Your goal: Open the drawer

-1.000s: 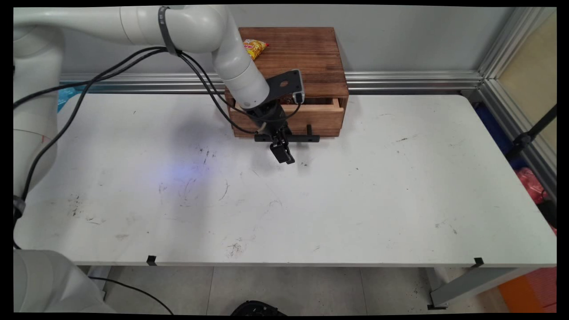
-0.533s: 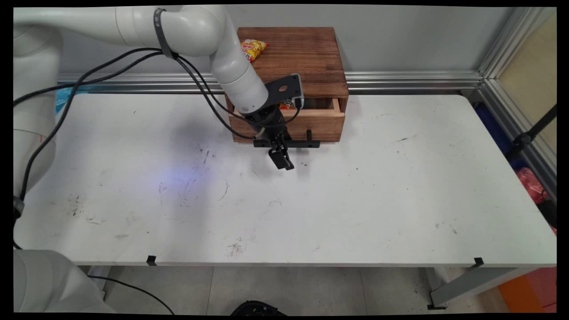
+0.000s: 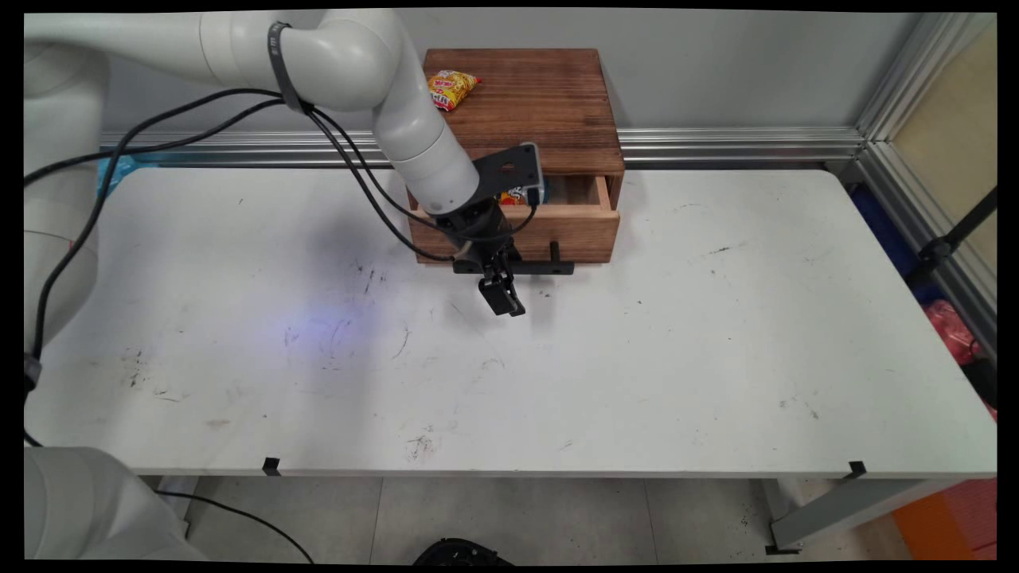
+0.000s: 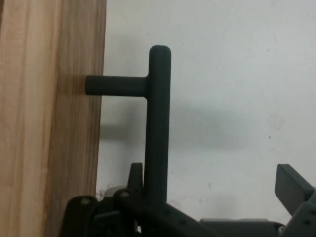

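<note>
A dark wooden box [image 3: 541, 103] stands at the table's back, its drawer [image 3: 569, 225] partly pulled out. The drawer's black bar handle [image 3: 549, 268] [image 4: 158, 123] sticks out from its front. My gripper [image 3: 500, 296] [image 4: 212, 185] hangs at the handle's left part, open. In the hand view the bar passes between the fingers, right against the left finger [image 4: 136, 178], while the right finger [image 4: 294, 187] stands far off it. A yellow snack packet [image 3: 450, 86] lies on the box's top. Another colourful packet [image 3: 517, 196] shows inside the drawer, partly hidden by the hand's camera bracket.
An aluminium rail [image 3: 740, 145] runs along the wall behind the table. A blue item [image 3: 119, 171] lies at the back left edge. Black cables [image 3: 358, 171] hang from the arm just left of the box. Scuff marks dot the white table [image 3: 637, 358].
The drawer has slid further out toward the table's near side, and the gripper has moved the same way with the handle. More of the drawer's inside shows now.
</note>
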Robot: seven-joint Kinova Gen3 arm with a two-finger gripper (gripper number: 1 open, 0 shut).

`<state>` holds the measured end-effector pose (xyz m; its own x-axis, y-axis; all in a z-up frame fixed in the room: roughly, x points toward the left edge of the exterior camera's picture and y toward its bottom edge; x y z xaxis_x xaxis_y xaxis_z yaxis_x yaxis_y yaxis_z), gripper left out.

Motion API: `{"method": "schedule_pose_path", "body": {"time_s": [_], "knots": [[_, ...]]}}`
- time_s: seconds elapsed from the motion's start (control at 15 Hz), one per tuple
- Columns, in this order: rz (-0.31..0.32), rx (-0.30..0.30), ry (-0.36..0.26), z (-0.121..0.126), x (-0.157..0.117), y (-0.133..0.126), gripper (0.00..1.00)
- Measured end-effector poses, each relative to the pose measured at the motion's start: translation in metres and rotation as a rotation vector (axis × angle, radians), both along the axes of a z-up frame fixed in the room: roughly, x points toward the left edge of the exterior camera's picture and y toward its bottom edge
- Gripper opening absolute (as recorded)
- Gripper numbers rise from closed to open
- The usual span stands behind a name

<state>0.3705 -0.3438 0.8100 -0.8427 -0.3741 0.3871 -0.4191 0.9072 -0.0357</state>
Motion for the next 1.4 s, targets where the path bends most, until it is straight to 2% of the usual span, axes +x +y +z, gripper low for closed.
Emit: {"method": "schedule_pose_path", "body": {"time_s": [1.4], "knots": [[0.03, 0.009, -0.024, -0.007, -0.033, 0.037, 1.0]]}}
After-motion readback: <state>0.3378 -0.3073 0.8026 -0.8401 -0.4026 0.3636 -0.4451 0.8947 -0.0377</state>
